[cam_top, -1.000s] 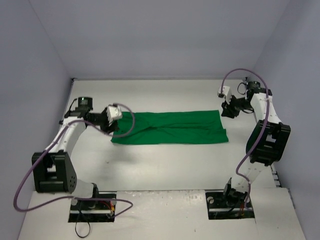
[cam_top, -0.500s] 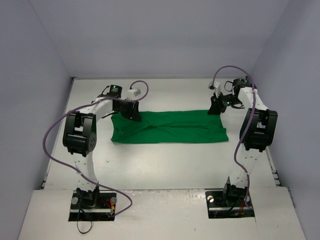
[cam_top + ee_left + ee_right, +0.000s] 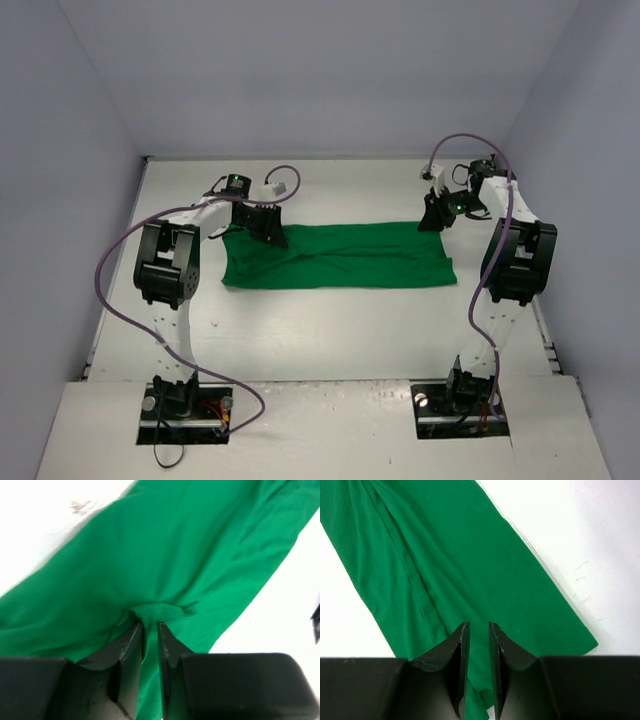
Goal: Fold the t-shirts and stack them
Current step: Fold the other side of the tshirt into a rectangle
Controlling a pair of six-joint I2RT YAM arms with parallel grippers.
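Crosswise, t-shirt (image 3: 338,256) long axis left-right.

The t-shirt (image 3: 338,256) is plain bright green all over, with no picture on it. The tabletop (image 3: 330,325) is white, with a little brown smudge (image 3: 82,505). The left arm (image 3: 175,340) and right arm (image 3: 487,322) are white and black, with purple cables (image 3: 108,268). The left hand (image 3: 150,627) and right hand (image 3: 478,627) have black fingers. The walls (image 3: 320,80) are pale lilac-blue.
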